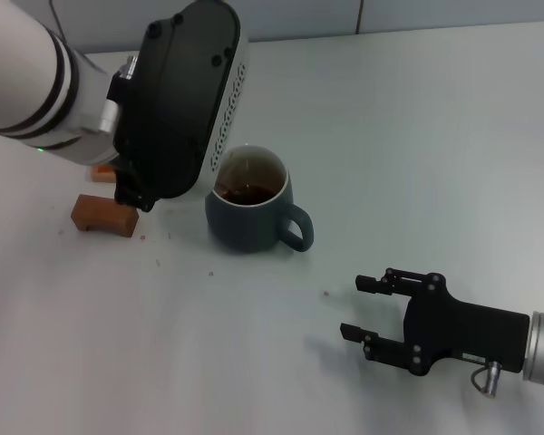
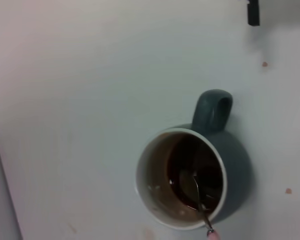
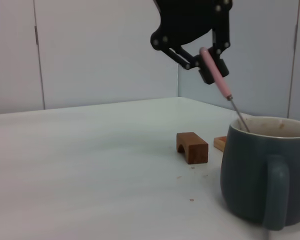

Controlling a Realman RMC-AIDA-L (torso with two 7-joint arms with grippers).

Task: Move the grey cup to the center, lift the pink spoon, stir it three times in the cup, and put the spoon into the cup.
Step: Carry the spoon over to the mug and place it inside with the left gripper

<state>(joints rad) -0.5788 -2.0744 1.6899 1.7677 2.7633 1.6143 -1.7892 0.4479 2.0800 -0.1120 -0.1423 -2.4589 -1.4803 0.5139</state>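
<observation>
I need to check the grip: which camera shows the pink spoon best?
The right wrist view: the pink spoon slants from the left pincer into the grey cup. The left wrist view shows only its metal part and the start of its pink handle. In the head view the left arm hides it.

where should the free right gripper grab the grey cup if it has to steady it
Judging by its pose, take the grey cup by its loop handle, which points toward the right gripper. Come from that side, low, clear of the pink spoon held by the left gripper.
</observation>
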